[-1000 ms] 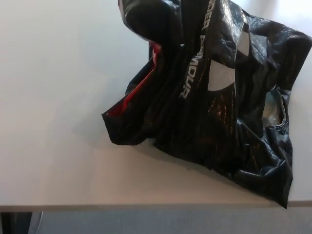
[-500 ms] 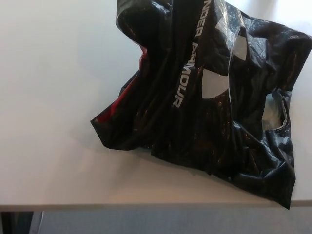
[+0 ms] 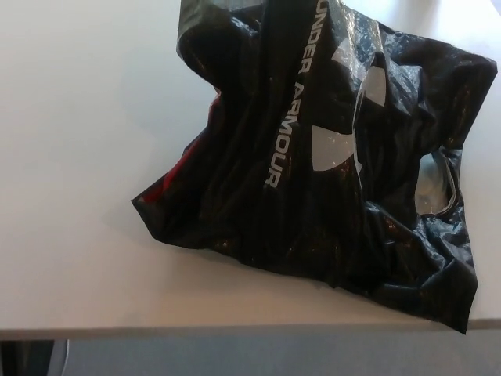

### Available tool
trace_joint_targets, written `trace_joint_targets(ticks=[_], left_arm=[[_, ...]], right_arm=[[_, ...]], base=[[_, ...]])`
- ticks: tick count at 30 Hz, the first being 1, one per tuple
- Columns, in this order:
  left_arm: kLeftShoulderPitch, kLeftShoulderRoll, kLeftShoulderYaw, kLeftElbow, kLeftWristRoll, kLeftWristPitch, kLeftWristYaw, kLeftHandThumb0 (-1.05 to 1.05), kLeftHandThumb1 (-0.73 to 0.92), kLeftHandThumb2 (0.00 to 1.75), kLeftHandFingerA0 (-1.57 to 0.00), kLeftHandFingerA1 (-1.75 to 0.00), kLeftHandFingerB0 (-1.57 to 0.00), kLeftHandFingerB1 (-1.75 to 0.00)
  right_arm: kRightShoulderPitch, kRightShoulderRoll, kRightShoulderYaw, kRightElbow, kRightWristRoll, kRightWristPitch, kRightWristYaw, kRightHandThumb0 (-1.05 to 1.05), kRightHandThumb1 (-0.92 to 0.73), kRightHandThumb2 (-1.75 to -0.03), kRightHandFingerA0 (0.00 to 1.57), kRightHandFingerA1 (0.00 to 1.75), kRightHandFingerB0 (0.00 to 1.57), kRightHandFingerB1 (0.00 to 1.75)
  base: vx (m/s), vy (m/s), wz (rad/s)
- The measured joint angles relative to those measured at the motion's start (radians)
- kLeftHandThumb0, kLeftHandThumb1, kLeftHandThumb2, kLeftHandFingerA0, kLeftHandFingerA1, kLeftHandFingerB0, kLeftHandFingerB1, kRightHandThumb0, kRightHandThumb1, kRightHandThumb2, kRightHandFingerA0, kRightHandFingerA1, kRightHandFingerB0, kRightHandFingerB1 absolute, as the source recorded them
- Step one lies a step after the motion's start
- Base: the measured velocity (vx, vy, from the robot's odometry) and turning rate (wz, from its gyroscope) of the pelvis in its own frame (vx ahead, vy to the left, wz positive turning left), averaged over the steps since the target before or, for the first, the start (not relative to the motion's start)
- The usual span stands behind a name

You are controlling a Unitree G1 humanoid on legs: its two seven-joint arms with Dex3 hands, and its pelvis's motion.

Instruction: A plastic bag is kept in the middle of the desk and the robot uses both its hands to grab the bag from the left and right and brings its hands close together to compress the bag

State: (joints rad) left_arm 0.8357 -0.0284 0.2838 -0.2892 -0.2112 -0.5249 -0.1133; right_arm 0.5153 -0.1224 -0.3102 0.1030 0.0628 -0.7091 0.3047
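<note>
A crumpled black plastic bag (image 3: 321,157) with white lettering and a white logo lies on the white desk (image 3: 86,157), filling the middle and right of the head view. A red strip shows at its left fold (image 3: 178,168). Its cut-out handle hole (image 3: 434,184) sits on the right side. The bag's lower right corner reaches the desk's front edge. Neither of my hands shows in this view.
The desk's front edge (image 3: 156,335) runs along the bottom of the picture, with grey floor (image 3: 235,359) below it. Bare desk surface lies to the left of the bag.
The bag has spread out and flattened, its left corner sliding further left and down across the desk. The lettering has shifted left with it.
</note>
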Motion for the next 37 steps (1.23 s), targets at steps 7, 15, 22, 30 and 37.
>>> trace_joint_targets(ticks=[7,15,22,30,37], left_arm=[[0.055,-0.021,-0.056,0.063,0.002,-0.103,-0.029,-0.71,0.82,1.13,0.00,-0.33,-0.11,-0.31],[0.031,-0.024,-0.071,0.123,0.005,-0.213,-0.045,-0.72,0.82,1.13,0.00,-0.31,-0.12,-0.30],[0.030,-0.023,-0.087,0.145,0.003,-0.308,-0.070,-0.68,0.92,0.78,-0.05,-0.24,-0.09,-0.22],[0.021,-0.021,-0.097,0.172,0.001,-0.398,-0.091,-0.69,0.92,0.81,-0.08,-0.30,-0.12,-0.26],[-0.016,-0.006,-0.102,0.174,0.002,-0.407,-0.098,-0.32,0.65,1.19,-0.01,-0.50,0.00,-0.48]], right_arm=[[0.052,0.053,0.019,0.002,-0.045,-0.086,-0.016,-0.88,-0.75,-1.03,0.00,0.19,0.00,0.16],[0.058,0.075,0.051,-0.003,-0.074,-0.160,-0.026,-0.91,-0.77,-1.06,0.00,0.16,0.00,0.13],[0.064,0.077,0.070,-0.004,-0.098,-0.229,-0.037,-0.88,-0.77,-1.07,0.00,0.18,0.00,0.16],[0.072,0.074,0.081,-0.014,-0.120,-0.276,-0.062,-0.86,-0.75,-1.02,0.00,0.15,0.00,0.14],[0.067,0.068,0.097,-0.003,-0.135,-0.292,-0.077,-0.82,-0.72,-1.00,0.00,0.17,0.00,0.14]], base=[[0.00,0.000,0.00],[0.00,0.000,0.00],[0.00,0.000,0.00],[0.00,0.000,0.00],[0.00,0.000,0.00]])
